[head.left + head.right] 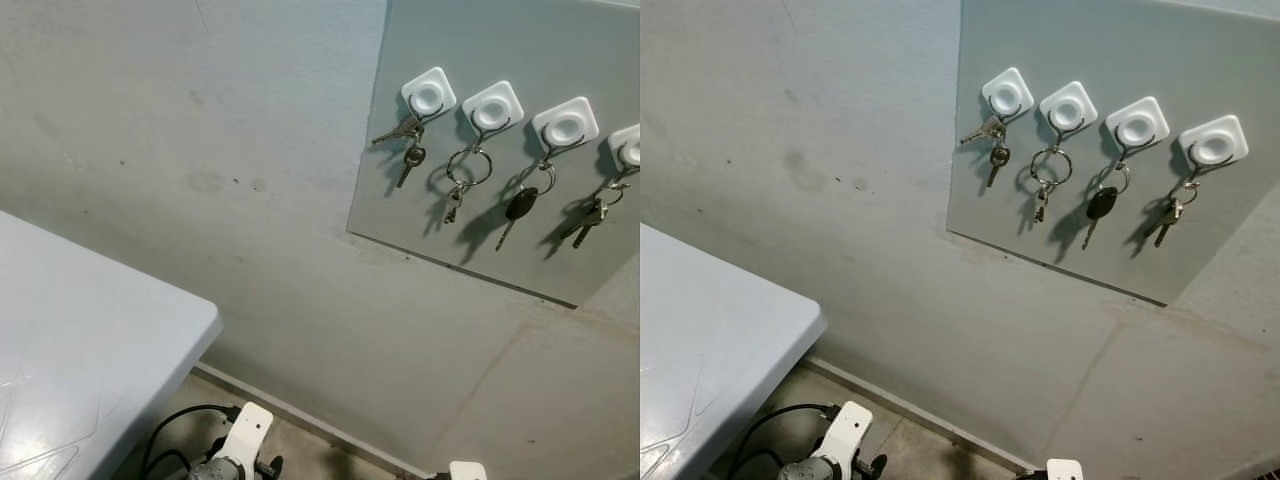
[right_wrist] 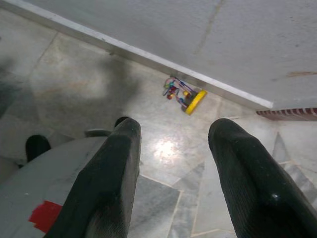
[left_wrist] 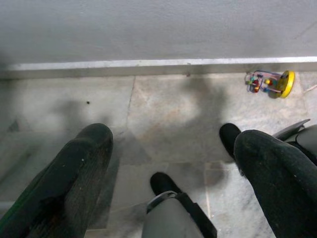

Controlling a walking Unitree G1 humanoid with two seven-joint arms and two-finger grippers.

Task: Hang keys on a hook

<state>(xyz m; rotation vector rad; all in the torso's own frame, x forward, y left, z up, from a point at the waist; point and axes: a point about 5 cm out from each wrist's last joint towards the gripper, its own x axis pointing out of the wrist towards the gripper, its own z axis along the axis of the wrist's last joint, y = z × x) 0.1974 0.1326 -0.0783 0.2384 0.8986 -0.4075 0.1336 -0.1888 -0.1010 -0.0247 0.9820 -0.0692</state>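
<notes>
Four white hooks [image 1: 1007, 97] on the wall board [image 1: 1200, 250] each carry one key bunch [image 1: 992, 135]. Left gripper [image 3: 168, 148] and right gripper [image 2: 173, 163] hang low, jaws apart and empty, far below them.

2 thick black fingers [image 3: 74, 183] with a matte, faintly speckled surface are seen on the left gripper [image 3: 173, 178], rounded at the tips; a hint of green is shown along the edge of 1; the right gripper [image 2: 178, 183] is fitted with 2 glossier black fingers [image 2: 106, 183], likewise blunt and rounded; a grey body panel [image 2: 39, 198] is marked with a red patch [image 2: 44, 215]; white housings [image 1: 245, 430] and a looping black cable [image 1: 175, 425] are seen at the left arm; black rounded feet [image 3: 163, 182] are seen below.
</notes>
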